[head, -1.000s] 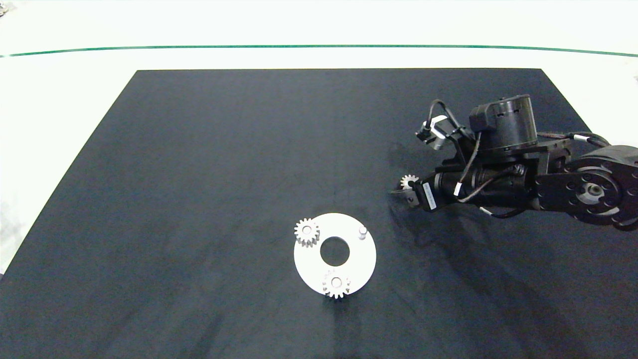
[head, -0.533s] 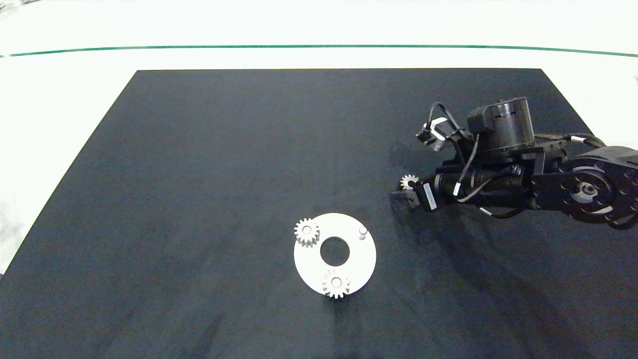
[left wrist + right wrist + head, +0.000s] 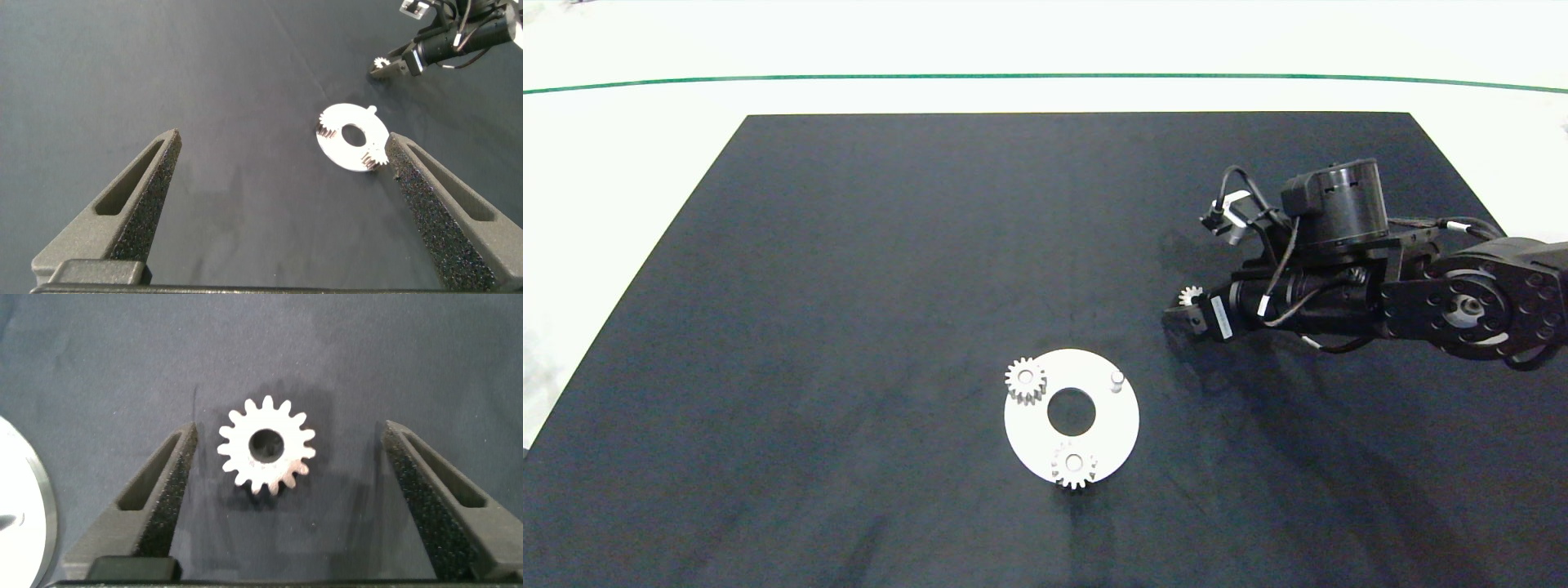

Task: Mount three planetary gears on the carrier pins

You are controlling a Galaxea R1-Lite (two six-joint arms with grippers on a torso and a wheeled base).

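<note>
Since the earlier frames the right arm has drifted a bit toward the disc and rotated, w/ the right gripper (image 3: 278, 441) still hanging over the loose third gear (image 3: 265, 446), which lies flat on the black mat (image 3: 849, 245) off to the disc's right. Step in hand looks like pickup of gear no. 3: jaws are spread wide w/ the gear between them but untouched, so next calls for dropping down, pinching it, then carrying it to the one bare pin (image 3: 1116, 379) on the white disc (image 3: 1029, 433), where two gears (image 3: 1025, 380) (image 3: 1073, 465) already sit. Left gripper (image 3: 282, 180) hangs spread and empty, well back from the disc, idle.
</note>
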